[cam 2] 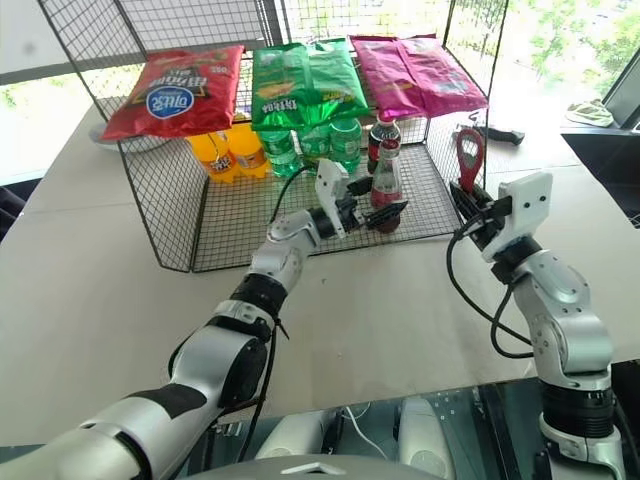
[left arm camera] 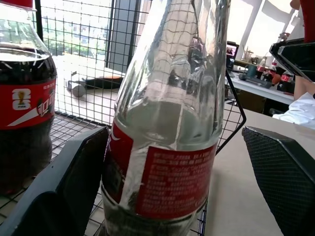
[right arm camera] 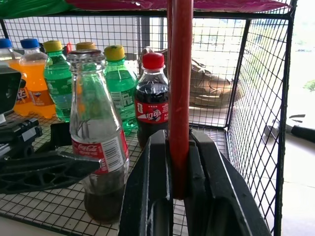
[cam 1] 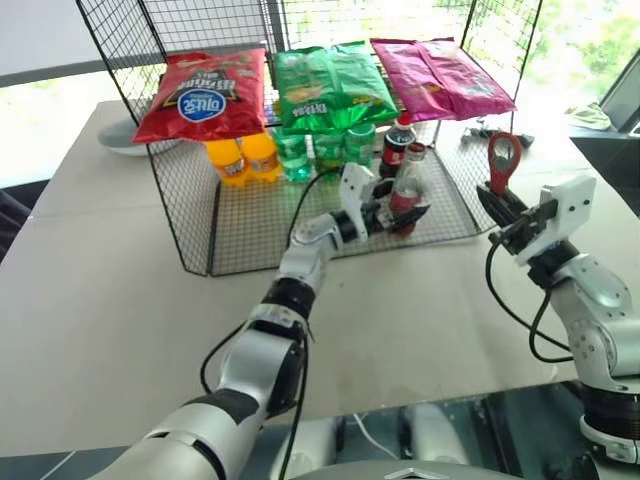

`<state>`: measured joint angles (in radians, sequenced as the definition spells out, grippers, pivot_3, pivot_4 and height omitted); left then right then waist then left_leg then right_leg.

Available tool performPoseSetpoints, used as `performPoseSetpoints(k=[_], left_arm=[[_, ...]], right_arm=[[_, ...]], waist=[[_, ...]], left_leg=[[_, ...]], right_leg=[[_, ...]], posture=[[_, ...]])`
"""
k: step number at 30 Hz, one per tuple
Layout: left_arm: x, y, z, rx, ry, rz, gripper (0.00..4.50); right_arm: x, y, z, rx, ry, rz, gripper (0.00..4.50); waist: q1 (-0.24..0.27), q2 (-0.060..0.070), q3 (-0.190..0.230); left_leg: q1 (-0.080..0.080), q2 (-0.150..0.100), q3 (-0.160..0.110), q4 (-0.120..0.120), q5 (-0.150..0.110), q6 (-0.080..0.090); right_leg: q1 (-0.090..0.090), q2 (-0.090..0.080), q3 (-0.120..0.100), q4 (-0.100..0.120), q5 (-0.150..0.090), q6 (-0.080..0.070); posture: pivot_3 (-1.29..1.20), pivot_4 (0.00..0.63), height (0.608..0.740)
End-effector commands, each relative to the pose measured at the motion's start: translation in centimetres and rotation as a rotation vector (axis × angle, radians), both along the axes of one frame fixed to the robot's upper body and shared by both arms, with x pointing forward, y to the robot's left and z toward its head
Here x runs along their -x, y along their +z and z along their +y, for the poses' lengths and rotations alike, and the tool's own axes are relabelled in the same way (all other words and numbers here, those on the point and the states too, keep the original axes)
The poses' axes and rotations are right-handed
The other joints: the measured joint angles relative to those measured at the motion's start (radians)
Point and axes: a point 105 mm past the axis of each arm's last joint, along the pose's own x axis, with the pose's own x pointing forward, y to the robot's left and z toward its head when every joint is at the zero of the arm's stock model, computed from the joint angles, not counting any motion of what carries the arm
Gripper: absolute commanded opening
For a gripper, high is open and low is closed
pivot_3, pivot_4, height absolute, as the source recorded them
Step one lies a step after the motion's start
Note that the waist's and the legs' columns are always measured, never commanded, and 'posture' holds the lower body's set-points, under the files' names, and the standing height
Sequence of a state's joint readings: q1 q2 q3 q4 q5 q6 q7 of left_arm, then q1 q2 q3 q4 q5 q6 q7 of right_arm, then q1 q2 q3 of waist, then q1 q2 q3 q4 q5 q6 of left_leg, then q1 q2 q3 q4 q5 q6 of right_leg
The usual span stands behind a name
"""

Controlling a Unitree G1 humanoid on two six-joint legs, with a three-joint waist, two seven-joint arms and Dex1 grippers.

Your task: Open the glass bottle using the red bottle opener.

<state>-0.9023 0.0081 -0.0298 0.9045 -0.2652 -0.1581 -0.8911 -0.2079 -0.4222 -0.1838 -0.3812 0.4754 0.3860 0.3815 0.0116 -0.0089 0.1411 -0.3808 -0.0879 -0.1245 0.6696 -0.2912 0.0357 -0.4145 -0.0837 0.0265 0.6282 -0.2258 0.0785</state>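
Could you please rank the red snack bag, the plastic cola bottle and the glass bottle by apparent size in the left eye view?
1. red snack bag, clearly largest.
2. and 3. glass bottle and plastic cola bottle: look about alike; the glass one is nearer and partly hidden by the left gripper, so no ranking.

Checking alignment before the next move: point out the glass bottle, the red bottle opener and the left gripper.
glass bottle (right arm camera: 98, 147), right wrist view, on its red label.
red bottle opener (cam 1: 503, 158), left eye view, on its ring head.
left gripper (cam 1: 400, 212), left eye view, between its fingertips.
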Motion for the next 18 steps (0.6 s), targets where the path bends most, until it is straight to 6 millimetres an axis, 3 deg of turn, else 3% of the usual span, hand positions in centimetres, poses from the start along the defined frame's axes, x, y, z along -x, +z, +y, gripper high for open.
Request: performPoseSetpoints(k=[1,13,18], left_arm=[[-0.42,0.76,-0.69,0.008,0.012,-0.032,4.48],[-1.00,0.85,-0.65,-0.005,0.065,-0.085,4.48],[-0.87,0.94,-0.86,0.001,0.063,-0.096,3.07]], right_arm=[[0.69,1.61,0.35,0.001,-0.002,-0.070,0.00],[0.81,1.72,0.29,0.002,-0.014,-0.074,0.00],[0.68,1.75,0.37,0.006,-0.012,-0.075,0.00]], waist=[[0.000,0.000,0.000],[-0.001,0.000,0.000],[-0.001,0.000,0.000]], left_leg=[[0.000,0.000,0.000,0.000,0.000,0.000],[0.000,0.000,0.000,0.000,0.000,0.000],[0.000,0.000,0.000,0.001,0.000,0.000]], right_leg=[[0.000,0.000,0.000,0.000,0.000,0.000],[0.000,0.000,0.000,0.001,0.000,0.000],[0.000,0.000,0.000,0.002,0.000,0.000]], posture=[[0.00,0.150,0.740],[0.00,0.150,0.740],[0.00,0.150,0.740]])
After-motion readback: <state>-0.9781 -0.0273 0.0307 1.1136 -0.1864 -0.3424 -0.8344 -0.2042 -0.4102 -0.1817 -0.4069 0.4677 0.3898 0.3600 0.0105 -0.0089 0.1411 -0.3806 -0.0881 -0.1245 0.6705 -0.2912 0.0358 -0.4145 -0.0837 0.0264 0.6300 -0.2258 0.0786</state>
